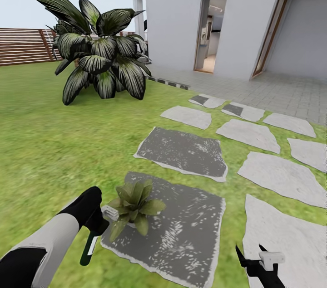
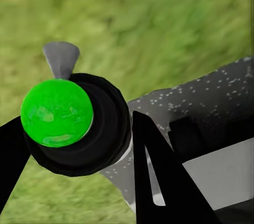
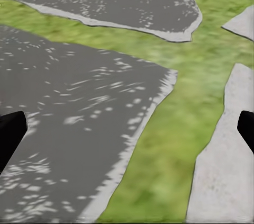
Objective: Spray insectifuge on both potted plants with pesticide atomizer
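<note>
The robot's white-and-black left arm is reaching forward at the near left, its black left gripper (image 1: 93, 226) clamping the slim dark green pesticide atomizer (image 1: 87, 249), which is hanging downward over the lawn (image 1: 45, 152). Just to its right, a low rosette potted plant (image 1: 134, 206) with pointed, pale-speckled leaves is sitting on a rough dark grey stepping stone (image 1: 181, 238). At the near right, the black right gripper (image 1: 255, 256) is hovering with its fingers spread wide above pale flat stones (image 1: 281, 174).
</note>
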